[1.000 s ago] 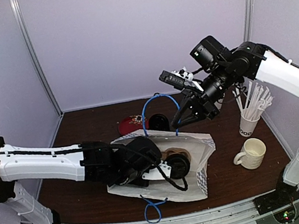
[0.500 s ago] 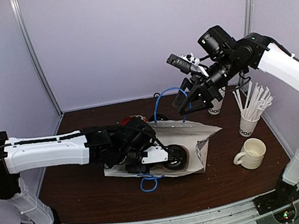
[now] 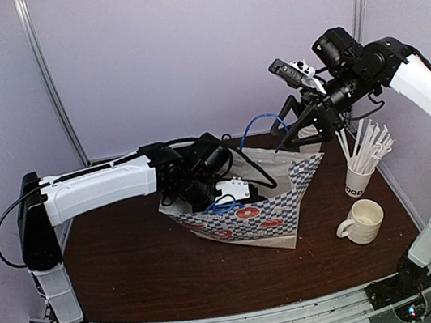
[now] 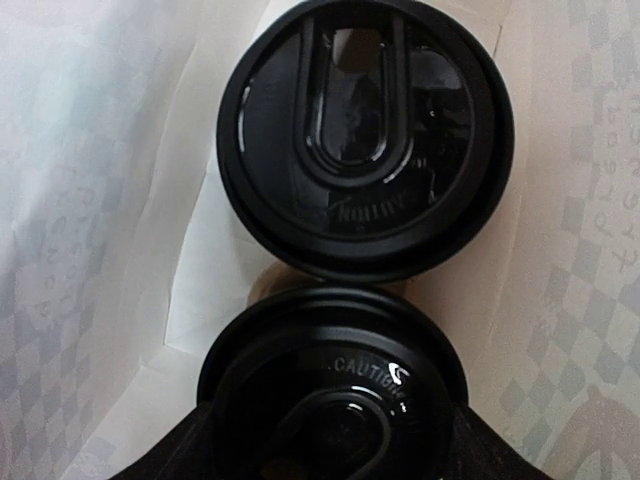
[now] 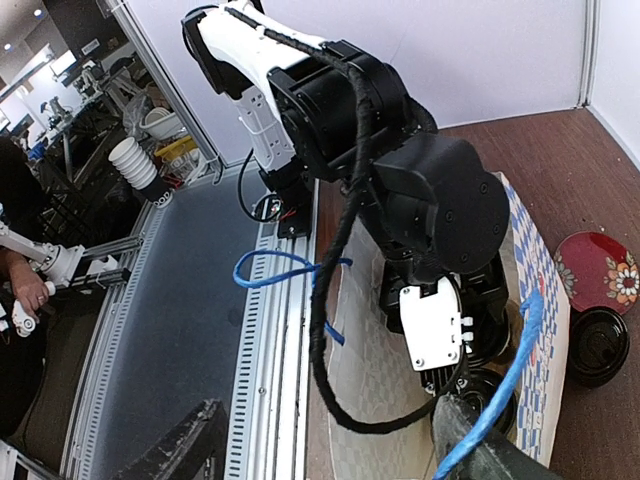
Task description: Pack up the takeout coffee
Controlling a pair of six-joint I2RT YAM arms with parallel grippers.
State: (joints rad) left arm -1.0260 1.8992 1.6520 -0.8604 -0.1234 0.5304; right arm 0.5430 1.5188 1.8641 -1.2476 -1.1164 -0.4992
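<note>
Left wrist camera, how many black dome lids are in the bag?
2. The upper lid sits at the top of the view, the lower lid just below it, partly hidden at the bottom edge. Both are inside the paper bag; others could be out of frame.

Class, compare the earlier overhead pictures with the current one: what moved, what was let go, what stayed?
The paper bag, flat before, now stands upright, checked side showing. The right end effector rose up and rightward, drawing the blue handle along, then opened. The left arm moved too, its wrist still in the bag. The mug and the cup of straws stayed put.
</note>
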